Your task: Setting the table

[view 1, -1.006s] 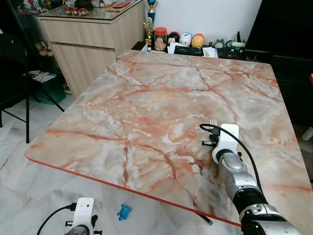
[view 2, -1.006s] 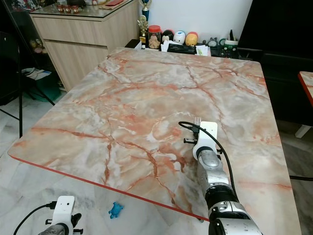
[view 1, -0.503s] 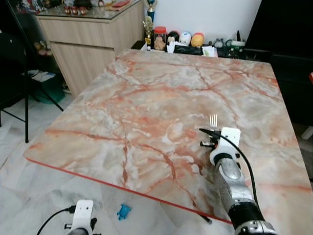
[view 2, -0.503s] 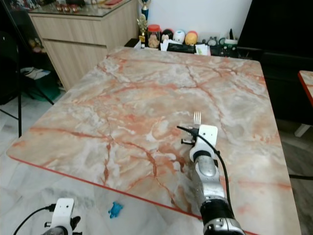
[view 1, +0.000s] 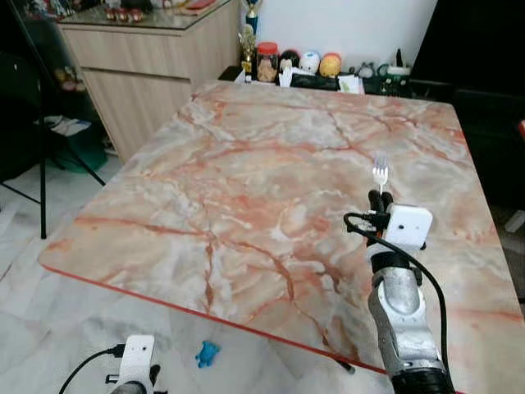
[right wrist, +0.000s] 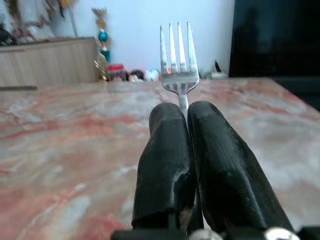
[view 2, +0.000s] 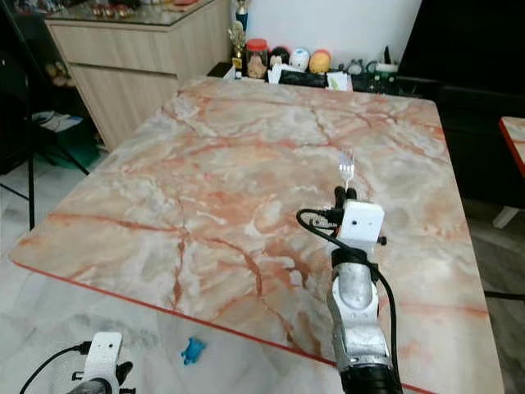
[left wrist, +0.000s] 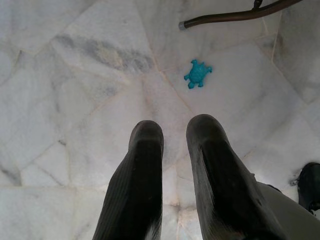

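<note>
The marble table [view 1: 246, 180] spreads wide and bare ahead of the robot, pink and grey with rust-red veins, its near edge trimmed in red and running slantwise from the robot's left toward its right. Along the far edge sits a row of jars and small figures [view 1: 308, 67], and a wooden sideboard [view 1: 148, 66] stands beyond the far left corner. A dark cabinet [view 1: 484, 98] closes in on the right side, just beside the table edge.

The right gripper [view 1: 381, 199] reaches over the right half of the tabletop, well inside the edges, its two black fingers [right wrist: 220, 160] pressed together on the handle of a fork [right wrist: 178, 60]. The fork is silver metal with four tines, which stick out past the fingertips, above the marble, toward the far side of the table.

The left gripper [left wrist: 172, 135] hangs low beside the table over pale marble floor tiles, its fingers slightly apart and holding nothing. A small blue turtle toy [left wrist: 198, 73] lies on the floor near a table leg [left wrist: 235, 15].
</note>
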Controlling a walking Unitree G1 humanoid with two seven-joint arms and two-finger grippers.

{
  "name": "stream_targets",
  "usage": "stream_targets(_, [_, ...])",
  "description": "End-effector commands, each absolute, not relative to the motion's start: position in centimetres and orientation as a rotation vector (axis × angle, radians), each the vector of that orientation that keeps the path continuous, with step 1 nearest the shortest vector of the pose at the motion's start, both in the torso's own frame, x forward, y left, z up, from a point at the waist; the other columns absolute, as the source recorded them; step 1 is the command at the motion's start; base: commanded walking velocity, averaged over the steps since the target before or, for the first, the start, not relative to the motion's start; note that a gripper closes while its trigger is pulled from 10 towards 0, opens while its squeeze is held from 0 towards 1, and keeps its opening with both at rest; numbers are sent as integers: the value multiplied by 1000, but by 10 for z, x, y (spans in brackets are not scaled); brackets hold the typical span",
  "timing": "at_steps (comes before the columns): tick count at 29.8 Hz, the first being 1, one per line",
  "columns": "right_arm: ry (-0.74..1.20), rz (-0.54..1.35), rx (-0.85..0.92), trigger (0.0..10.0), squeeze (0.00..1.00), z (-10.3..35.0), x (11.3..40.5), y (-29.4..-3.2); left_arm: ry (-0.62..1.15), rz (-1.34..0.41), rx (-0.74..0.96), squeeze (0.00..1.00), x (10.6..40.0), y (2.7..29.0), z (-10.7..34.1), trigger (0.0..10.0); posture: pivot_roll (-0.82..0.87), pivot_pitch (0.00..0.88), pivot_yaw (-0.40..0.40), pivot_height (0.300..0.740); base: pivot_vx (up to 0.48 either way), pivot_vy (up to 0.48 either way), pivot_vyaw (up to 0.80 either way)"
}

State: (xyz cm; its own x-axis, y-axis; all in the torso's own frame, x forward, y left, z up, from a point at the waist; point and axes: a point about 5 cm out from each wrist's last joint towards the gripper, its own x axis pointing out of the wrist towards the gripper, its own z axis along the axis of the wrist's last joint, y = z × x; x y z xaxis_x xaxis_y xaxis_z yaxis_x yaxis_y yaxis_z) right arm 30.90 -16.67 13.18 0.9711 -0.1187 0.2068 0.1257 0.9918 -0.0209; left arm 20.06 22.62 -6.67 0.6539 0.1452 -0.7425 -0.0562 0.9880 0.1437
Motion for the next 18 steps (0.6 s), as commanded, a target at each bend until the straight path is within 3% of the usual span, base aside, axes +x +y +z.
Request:
stream_targets(1, [-258,-99,-44,10000,0,147,312,-166,850,126,120,0,201,229,-66,10000,35,0,23,740,0,0,0])
stream_targets(6, [-285,-39,-73,10000,0,155,315,-161,844,125,121,0,202,227,-65,10000,35,0,15,740,0,0,0])
stream_targets(16, [-287,-88,-49,10000,0,165,324,-159,839,122,118,0,204,227,-65,10000,44,0,21,740,0,-272,0])
stream_targets(18, [-285,-65,-49,10000,0,166,325,-156,836,125,119,0,204,227,-64,10000,44,0,19,740,0,-277,-769])
